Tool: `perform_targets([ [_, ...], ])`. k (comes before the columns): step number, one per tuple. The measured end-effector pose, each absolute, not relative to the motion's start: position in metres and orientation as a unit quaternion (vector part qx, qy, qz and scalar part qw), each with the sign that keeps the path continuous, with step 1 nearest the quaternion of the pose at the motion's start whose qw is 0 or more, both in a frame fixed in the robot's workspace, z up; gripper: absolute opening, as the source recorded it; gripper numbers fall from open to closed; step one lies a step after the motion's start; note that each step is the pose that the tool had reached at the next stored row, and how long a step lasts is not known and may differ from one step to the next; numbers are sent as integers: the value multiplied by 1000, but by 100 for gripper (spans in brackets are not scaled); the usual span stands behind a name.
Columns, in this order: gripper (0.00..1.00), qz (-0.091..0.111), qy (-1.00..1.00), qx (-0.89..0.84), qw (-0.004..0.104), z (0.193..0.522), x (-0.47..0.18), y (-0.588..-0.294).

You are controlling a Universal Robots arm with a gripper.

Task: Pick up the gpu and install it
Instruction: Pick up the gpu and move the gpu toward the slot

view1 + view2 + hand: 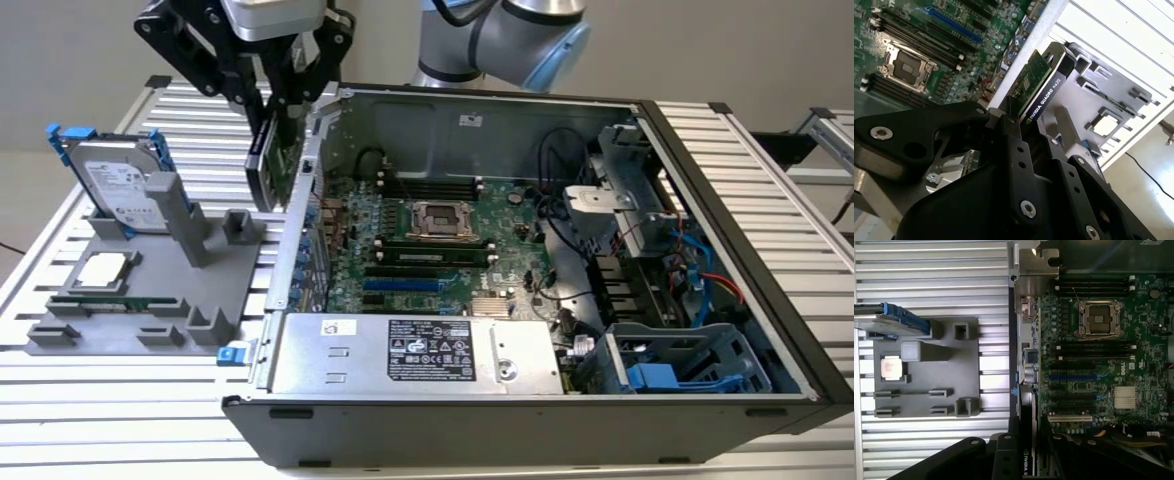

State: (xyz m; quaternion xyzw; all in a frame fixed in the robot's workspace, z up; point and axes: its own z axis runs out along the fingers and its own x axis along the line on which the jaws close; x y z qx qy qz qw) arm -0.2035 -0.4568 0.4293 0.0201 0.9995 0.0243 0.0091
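One claw [280, 100] clamped on the gpu [271, 165], card upright, close by the case wall [296, 250].

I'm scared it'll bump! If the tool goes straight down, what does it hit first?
Probably the computer case's wall: the tool holds the gpu right above that edge, though depth is hard to judge.

robotics lab bench: slatted aluminium table [747, 150], opened computer case [534, 250], grey parts fixture [147, 290].

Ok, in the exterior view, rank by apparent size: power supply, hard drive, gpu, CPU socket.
1. power supply
2. hard drive
3. gpu, held edge-on, so unsure against the drive
4. CPU socket
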Motion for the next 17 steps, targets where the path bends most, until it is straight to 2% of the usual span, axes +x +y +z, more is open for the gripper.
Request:
perform_targets([
  [17,0,24,999,20,9,429,-190,-458],
])
